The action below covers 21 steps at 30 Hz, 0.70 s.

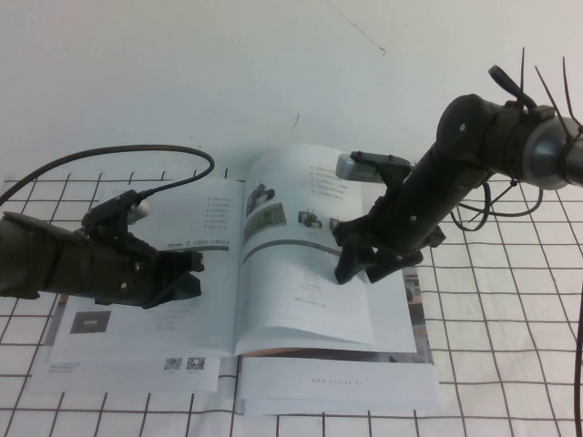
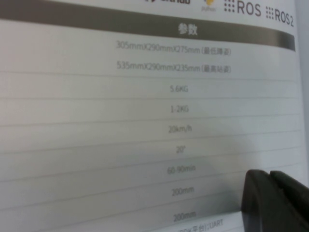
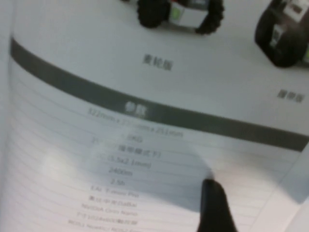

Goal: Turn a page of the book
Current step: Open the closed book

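Observation:
The book (image 1: 205,228) lies open in the middle of the table. My right gripper (image 1: 357,269) is at the outer edge of its right-hand page (image 1: 301,300), which is lifted and curved above the leaves below. In the right wrist view one black finger (image 3: 212,203) lies on top of the page (image 3: 145,96); the other is out of view. My left gripper (image 1: 193,273) is shut and empty, its tips on the left-hand page. In the left wrist view its fingers (image 2: 268,195) sit together against the printed table (image 2: 145,106).
Wider white sheets with QR codes (image 1: 137,369) lie under the book. A grid-patterned cloth (image 1: 510,346) covers the table. A black cable (image 1: 137,153) loops behind the left arm. A white wall stands at the back.

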Each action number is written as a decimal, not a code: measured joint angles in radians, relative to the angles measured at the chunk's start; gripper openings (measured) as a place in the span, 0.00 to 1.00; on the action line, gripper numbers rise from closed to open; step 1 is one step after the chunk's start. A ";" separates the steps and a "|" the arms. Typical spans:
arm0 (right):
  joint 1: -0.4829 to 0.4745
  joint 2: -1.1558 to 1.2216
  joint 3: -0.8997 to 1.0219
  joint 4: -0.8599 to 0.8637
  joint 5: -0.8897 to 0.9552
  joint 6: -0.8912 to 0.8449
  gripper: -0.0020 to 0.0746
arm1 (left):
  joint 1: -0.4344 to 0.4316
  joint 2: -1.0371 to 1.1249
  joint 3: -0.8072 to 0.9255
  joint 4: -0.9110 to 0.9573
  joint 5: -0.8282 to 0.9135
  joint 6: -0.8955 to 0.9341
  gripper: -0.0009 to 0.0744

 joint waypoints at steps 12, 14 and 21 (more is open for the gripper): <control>0.000 0.000 0.000 0.382 -0.032 -0.207 0.56 | 0.000 0.000 0.000 0.000 0.000 0.000 0.01; 0.000 0.000 0.000 0.437 -0.028 -0.227 0.56 | 0.000 0.000 0.000 0.000 0.000 0.000 0.01; 0.000 0.000 -0.017 0.679 0.021 -0.354 0.56 | 0.000 0.000 0.000 0.000 0.000 0.000 0.01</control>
